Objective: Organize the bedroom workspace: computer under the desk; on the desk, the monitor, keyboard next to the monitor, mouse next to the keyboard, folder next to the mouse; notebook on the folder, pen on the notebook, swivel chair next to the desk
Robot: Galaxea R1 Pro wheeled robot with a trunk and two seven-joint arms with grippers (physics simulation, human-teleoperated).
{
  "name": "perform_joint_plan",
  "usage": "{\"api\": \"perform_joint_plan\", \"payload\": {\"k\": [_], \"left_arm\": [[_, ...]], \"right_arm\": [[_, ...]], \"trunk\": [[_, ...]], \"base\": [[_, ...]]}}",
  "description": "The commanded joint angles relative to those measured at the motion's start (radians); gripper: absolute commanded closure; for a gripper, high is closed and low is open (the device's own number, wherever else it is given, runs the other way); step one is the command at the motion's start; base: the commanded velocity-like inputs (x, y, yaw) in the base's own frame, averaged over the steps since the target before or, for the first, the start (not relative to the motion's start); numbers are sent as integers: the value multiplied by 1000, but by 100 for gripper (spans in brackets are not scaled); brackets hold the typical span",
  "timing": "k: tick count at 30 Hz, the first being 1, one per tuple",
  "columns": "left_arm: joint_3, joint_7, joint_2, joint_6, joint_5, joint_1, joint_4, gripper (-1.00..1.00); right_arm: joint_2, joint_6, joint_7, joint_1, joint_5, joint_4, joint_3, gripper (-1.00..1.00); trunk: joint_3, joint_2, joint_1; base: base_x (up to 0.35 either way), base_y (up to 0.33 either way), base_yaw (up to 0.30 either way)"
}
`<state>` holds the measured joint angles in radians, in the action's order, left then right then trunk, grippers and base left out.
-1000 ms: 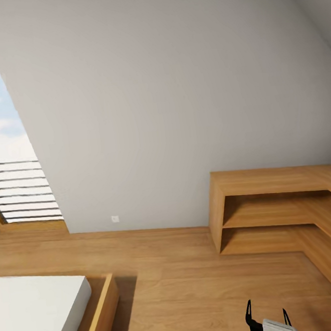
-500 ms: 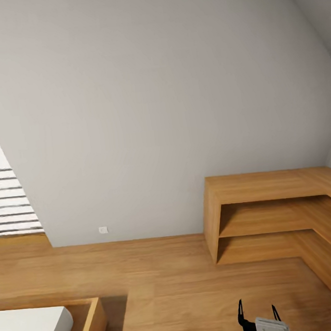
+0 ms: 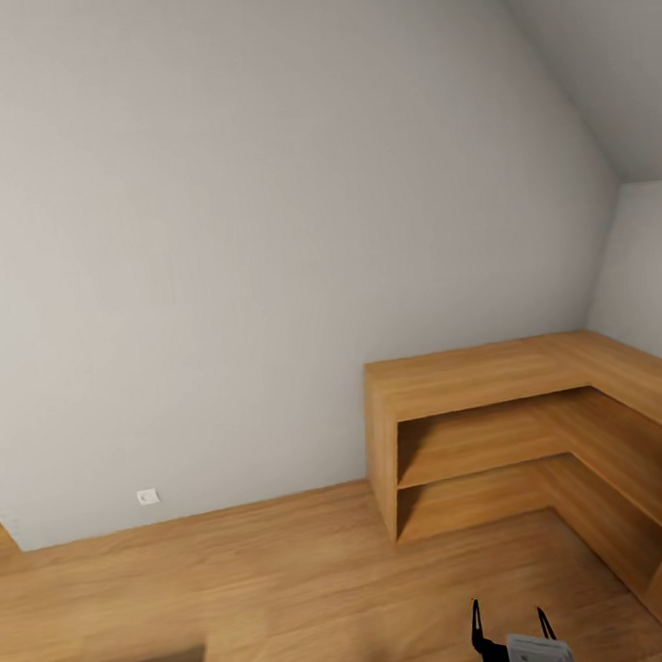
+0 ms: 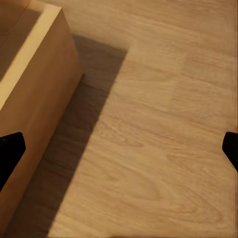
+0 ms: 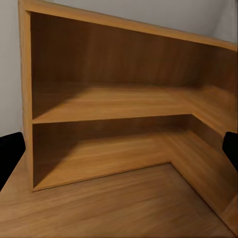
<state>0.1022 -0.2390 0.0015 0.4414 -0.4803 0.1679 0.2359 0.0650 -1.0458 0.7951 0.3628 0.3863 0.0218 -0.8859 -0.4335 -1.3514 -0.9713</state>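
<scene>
One right pincer (image 3: 507, 625) hovers spread above wooden floor (image 3: 292, 575).

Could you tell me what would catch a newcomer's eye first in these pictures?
First the light wooden L-shaped shelf unit, standing in the corner at the right against the big bare grey wall. Below it, the wooden floor stretches across, with the right hand at the bottom edge, its fingers apart.
</scene>
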Motion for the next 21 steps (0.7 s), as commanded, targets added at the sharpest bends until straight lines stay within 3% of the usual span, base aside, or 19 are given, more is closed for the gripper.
{"api": "perform_joint_plan", "payload": {"k": [1, 13, 21], "left_arm": [[8, -8, 0, 3, -3, 0, 1, -100], [8, -8, 0, 10, -3, 1, 1, -100], [8, -9, 0, 5, -3, 1, 1, -100]], "right_arm": [[2, -1, 5, 1, 5, 0, -9, -100], [7, -1, 6, 1, 5, 3, -11, -100], [7, -1, 7, 1, 10, 5, -10, -100]], "trunk": [[-1, -1, 0], [-1, -1, 0], [-5, -1, 0]], "base": [[22, -13, -275], [11, -2, -285], [266, -53, -265]]}}
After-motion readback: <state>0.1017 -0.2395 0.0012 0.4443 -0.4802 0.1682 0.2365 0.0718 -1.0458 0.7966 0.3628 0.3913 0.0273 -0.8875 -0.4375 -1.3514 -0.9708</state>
